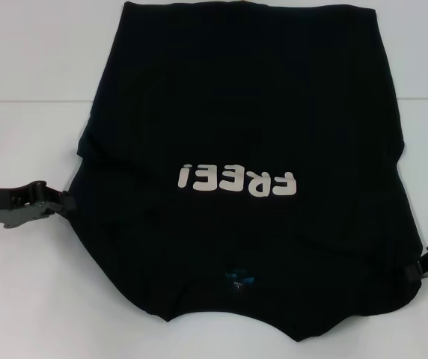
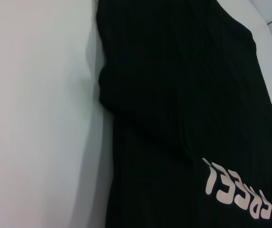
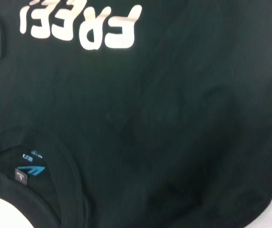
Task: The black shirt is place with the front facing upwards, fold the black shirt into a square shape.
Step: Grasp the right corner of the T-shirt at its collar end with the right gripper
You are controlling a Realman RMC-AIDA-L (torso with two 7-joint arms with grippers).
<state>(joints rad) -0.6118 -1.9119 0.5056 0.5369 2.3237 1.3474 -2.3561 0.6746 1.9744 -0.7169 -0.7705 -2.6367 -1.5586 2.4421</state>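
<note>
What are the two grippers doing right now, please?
Left gripper: at the black shirt's left edge; grip cannot be told.
Right gripper: at the shirt's right edge; cannot be told.

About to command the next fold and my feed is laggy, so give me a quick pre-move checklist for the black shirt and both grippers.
1. Front facing up: ok. The black shirt shows its FREE! lettering in the head view.
2. Neck end toward the robot: ok. The blue neck label sits at the near edge.
3. Left gripper at the shirt's left edge: ok, level with the lettering.
4. Right gripper at the right edge: ok, but nearer the collar end than the left one.
5. Grip on cloth, either side: cannot tell.
6. Sleeves tucked in: cannot tell; no sleeve sticks out, and the left edge looks bunched.
</note>
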